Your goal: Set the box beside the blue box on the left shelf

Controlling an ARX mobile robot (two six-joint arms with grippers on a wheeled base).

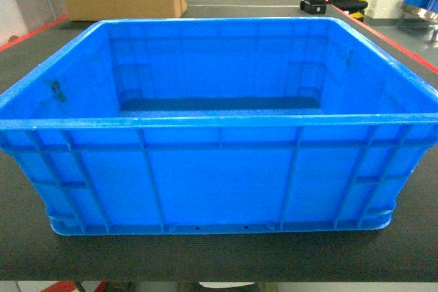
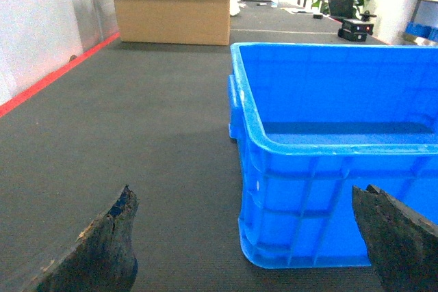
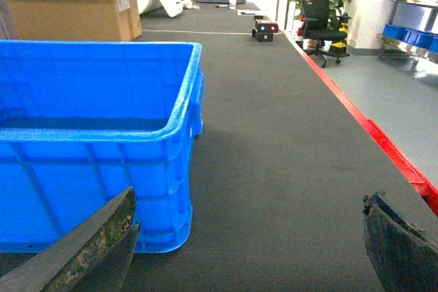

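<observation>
**Blue crate on dark mat, both grippers spread and empty**

The left gripper (image 2: pixel 250 237) sits low and level just short of the blue crate's (image 1: pixel 219 169) near-left corner, its jaws spread wide; one worn dark finger (image 2: pixel 102 247) stands over bare mat, the other in front of the crate's ribbed near wall, with nothing held. The right gripper (image 3: pixel 250 244) mirrors it at the near-right corner, jaws equally wide and empty, one finger (image 3: pixel 89 251) before the crate's wall, the other over open mat.

The crate rests flat and upright on the dark ribbed mat (image 1: pixel 219 254), open side up, with nothing visible inside. Its long axis runs left to right across the head view, a long wall facing the robot.

Bare mat stretches on both flanks. A red edge line (image 3: pixel 383 145) borders the right side; a cardboard box (image 2: pixel 174 8) stands well beyond the crate to the far left.
</observation>
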